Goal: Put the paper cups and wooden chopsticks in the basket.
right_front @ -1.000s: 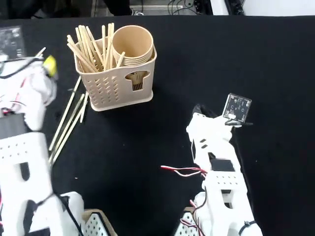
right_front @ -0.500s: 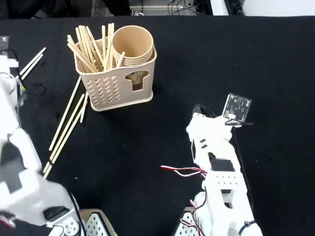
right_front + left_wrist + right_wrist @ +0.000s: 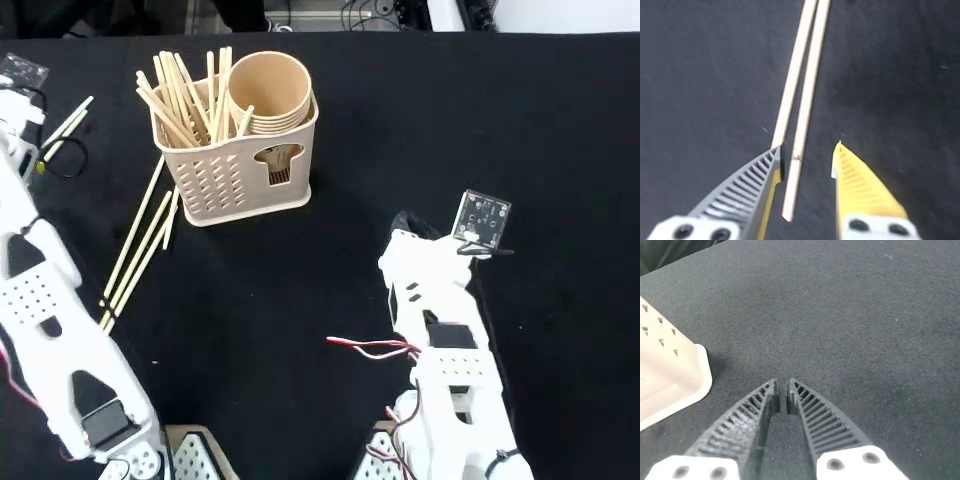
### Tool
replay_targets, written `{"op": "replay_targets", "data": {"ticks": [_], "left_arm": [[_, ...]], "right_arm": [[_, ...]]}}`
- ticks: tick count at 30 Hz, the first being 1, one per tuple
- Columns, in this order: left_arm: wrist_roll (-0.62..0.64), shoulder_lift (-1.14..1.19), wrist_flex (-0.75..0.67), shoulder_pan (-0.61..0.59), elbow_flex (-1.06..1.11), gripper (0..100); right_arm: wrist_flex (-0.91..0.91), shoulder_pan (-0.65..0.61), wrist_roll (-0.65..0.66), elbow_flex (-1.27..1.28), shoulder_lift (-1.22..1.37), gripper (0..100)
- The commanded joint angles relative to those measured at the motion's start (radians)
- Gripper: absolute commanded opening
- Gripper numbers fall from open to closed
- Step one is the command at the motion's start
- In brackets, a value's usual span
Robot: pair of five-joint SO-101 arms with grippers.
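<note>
1. Left gripper fingers released, spread around the end of chopstick pair lying on table, well left of basket
2. Right gripper clenched, empty, near basket
3. Cups and sticks in basket; loose sticks beside it

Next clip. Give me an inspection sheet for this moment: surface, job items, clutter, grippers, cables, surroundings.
Surface: black table.
Job's things: basket upright, holding stacked paper cups and a bunch of chopsticks. Loose chopsticks lie on the table beside it, and a further pair lies by the left gripper.
Clutter: two perforated pieces at the near edge.
Grippers: left gripper open over one end of the pair. Right gripper shut and empty, near a basket corner.
Cables: red and white wires on the right arm. Black cable by the left arm.
Surroundings: cords beyond the far edge.
</note>
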Motion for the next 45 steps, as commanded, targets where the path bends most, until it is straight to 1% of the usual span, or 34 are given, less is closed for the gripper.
{"op": "replay_targets", "data": {"ticks": [1, 5, 12, 18, 22, 25, 28, 34, 38, 40, 45], "left_arm": [[-0.087, 0.166, -0.040, -0.007, -0.306, 18], [-0.095, 0.293, -0.195, -0.008, -0.331, 18], [-0.095, 0.408, -0.330, -0.008, -0.305, 18], [-0.114, 0.433, -0.427, -0.005, -0.116, 18], [-0.166, 0.433, -0.471, 0.001, 0.073, 22], [-0.169, 0.433, -0.499, -0.008, 0.176, 22], [-0.176, 0.433, -0.489, -0.019, 0.245, 22], [-0.322, 0.434, -0.368, -0.028, 0.390, 22], [-0.348, 0.434, -0.358, -0.028, 0.460, 21], [-0.348, 0.434, -0.358, -0.031, 0.478, 18], [-0.348, 0.434, -0.358, -0.027, 0.512, 3]], "right_arm": [[-0.023, -0.017, 0.011, -0.004, -0.002, 5.0], [-0.023, -0.017, 0.011, -0.004, -0.002, 5.0], [-0.023, -0.017, 0.011, -0.004, -0.002, 5.0], [-0.023, -0.017, 0.011, -0.004, -0.002, 5.1], [-0.023, -0.017, 0.011, -0.004, -0.002, 5.1], [-0.021, -0.017, 0.011, -0.004, -0.002, 5.1], [-0.021, -0.017, 0.011, -0.004, -0.002, 5.1], [-0.021, -0.017, 0.011, -0.002, -0.002, 5.1], [-0.025, -0.015, 0.011, 0.007, -0.002, 5.2], [-0.025, -0.015, 0.011, 0.008, -0.002, 5.2], [-0.025, -0.015, 0.011, 0.008, -0.002, 5.2]]}}
